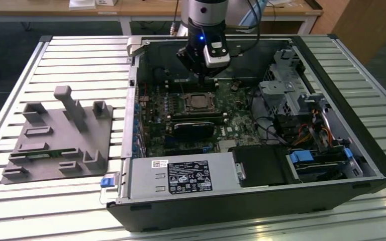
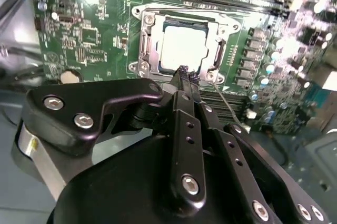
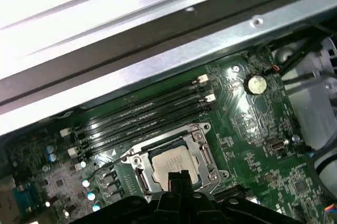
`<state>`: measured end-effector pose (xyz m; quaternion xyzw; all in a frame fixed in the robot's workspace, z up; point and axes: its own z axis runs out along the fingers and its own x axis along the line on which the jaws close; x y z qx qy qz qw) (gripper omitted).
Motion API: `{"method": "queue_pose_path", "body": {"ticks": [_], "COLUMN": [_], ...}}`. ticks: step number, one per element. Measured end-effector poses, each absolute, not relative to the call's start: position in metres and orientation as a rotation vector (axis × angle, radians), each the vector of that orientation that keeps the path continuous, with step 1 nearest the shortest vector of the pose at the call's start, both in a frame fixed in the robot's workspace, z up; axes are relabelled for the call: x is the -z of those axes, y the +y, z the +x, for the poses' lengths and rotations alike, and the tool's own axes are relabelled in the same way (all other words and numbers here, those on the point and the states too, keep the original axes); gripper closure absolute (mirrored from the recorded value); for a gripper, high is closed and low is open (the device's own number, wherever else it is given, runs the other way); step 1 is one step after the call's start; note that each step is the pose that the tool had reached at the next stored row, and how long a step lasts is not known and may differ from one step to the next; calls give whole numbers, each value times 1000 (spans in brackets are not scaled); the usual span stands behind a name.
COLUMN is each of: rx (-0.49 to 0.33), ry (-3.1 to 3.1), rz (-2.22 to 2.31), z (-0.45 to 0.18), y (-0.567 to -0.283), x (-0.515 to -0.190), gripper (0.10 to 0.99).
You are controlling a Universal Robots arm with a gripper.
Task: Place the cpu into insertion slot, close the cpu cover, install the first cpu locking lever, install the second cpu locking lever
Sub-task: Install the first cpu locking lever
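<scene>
The cpu [image 2: 184, 45], a pale silvery square, lies flat in the insertion slot [image 2: 158, 9] on the green board. The cpu cover [image 2: 146, 45], a thin metal frame, lies down around it, with the chip's face showing through its window. My gripper [image 2: 184, 72] is shut with nothing between its fingers, and its tips hover at the socket's edge. In the first wrist view the gripper [image 3: 178, 175] sits just beside the cpu [image 3: 171, 159]. A thin wire locking lever [image 2: 226, 103] sticks out from the socket corner. The exterior view has the gripper [image 1: 205, 80] just behind the socket [image 1: 196, 102].
Long black memory slots [image 3: 142, 113] run beside the socket, next to the case's metal wall [image 3: 158, 50]. A black cooler block [image 1: 194, 128], the grey power-supply box [image 1: 179, 176] and a drive cage [image 1: 283, 90] crowd the case. A grey fixture [image 1: 59, 135] stands on the table outside.
</scene>
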<state>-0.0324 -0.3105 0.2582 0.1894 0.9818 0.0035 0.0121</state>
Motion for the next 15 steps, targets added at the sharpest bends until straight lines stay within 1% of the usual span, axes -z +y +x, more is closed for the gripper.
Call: {"method": "queue_pose_path", "body": {"ticks": [15], "rx": [-16], "ry": [3114], "rz": [170], "z": [-32], "y": [-310], "x": [-257], "gripper": [980]}}
